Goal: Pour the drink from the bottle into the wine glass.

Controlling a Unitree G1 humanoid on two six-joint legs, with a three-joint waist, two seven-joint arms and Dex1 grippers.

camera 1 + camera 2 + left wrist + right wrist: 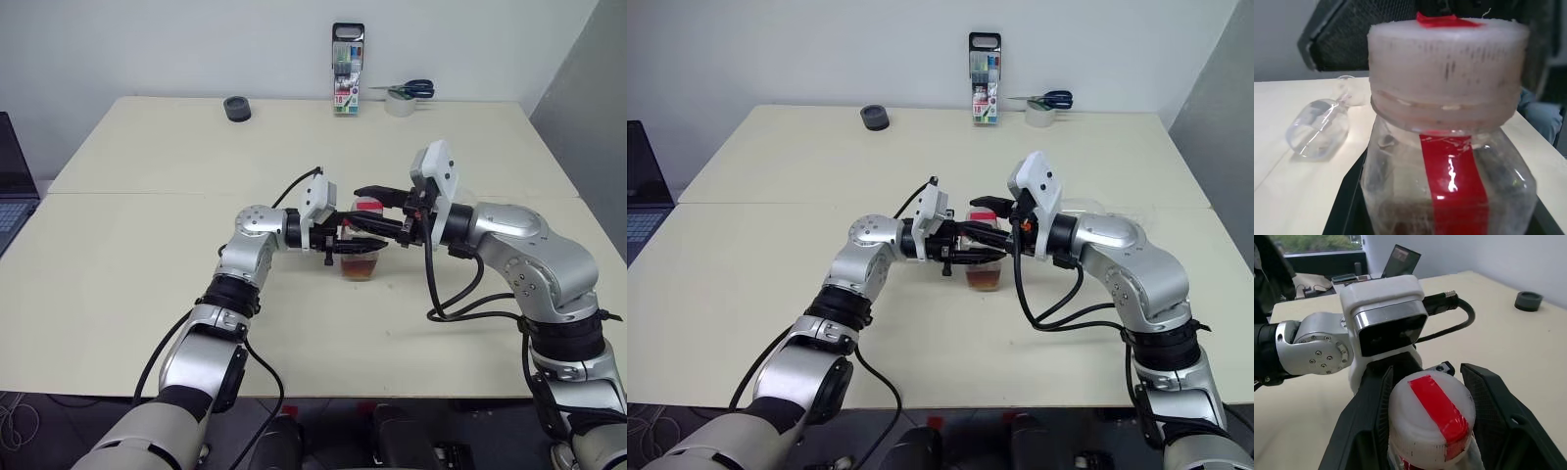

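Holding the small clear plastic bottle (pixel 361 245) upright on the cream surface (pixel 147 245), the left gripper (pixel 364 245) has its 2 black fingers pinched against the squarish body below the neck, which steadies the bottle so the cap can be worked. Reddish-brown drink (pixel 359 269) sits low inside, at the base. A vertical red label strip runs up the body and over the whitish-pink cap (pixel 1431 416).

From the opposite side the right gripper (pixel 1427 423) reaches in level, its 2 fingers set either side of the cap. The fingers are partly spread, with a narrow gap visible on at least 1 side, so whether they grip the cap firmly cannot be told. This looks like the uncapping step: 1 arm braces, the other twists, and pouring cannot begin until the cap is off.

Beyond the bottle, near the right forearm, the clear stemmed wine glass (pixel 1320 132) lies on its side on the surface, not standing. It would likely need righting before it can take any liquid.

At the far edge stand a tall marker-pen case (pixel 347 70), a tape roll with scissors (pixel 406 96) and a dark round object (pixel 236 109), well apart from the work.
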